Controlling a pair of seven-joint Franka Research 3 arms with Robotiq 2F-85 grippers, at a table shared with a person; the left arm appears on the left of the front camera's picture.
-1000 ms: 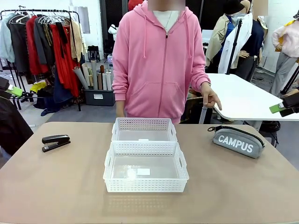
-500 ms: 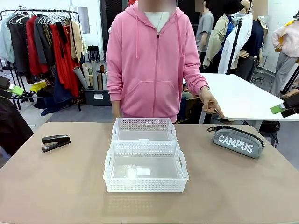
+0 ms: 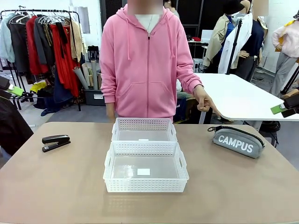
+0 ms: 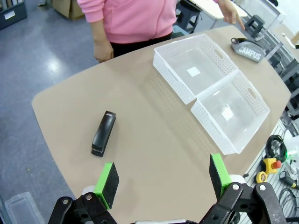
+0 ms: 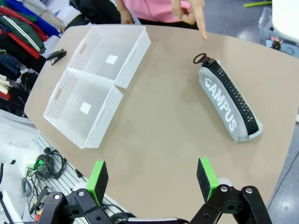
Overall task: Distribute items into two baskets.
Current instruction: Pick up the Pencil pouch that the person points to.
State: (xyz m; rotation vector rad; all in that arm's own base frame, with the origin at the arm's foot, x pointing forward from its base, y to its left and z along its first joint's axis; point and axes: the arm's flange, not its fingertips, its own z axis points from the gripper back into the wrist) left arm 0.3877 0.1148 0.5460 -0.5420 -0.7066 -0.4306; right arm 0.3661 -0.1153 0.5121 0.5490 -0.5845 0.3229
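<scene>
Tan rounded table (image 3: pixel 56 186) spans the foreground. Person in a pink zip hoodie (image 3: pixel 145 70) stands at its far edge, centre. Behind: a clothes rack with red and dark garments (image 3: pixel 51 46) at far left, and a white table (image 3: pixel 243 98) at far right. Two white translucent perforated plastic baskets sit mid-table, touching end to end. The near basket (image 3: pixel 145 185) and the far basket (image 3: pixel 144 124) each hold only a small white label on the floor. Grey fabric zip pouch with white "CAMPUS" lettering (image 3: pixel 236 142) lies on the table's right side, well apart from the baskets, its black zipper on top and the pull end toward the person. Black desk stapler (image 3: pixel 56 142) lies flat on the left side, also well apart from the baskets. The person's hand (image 3: pixel 203 100) hangs above the far edge with its forefinger pointing down near the pouch's zipper pull, not touching it. Left gripper (image 4: pixel 163 177) hovers high over the table's left corner, jaws spread wide and holding nothing, with bare tabletop between it and the stapler. Right gripper (image 5: pixel 152 178) hovers over the right edge, likewise spread wide and unloaded, with the pouch ahead of it.
</scene>
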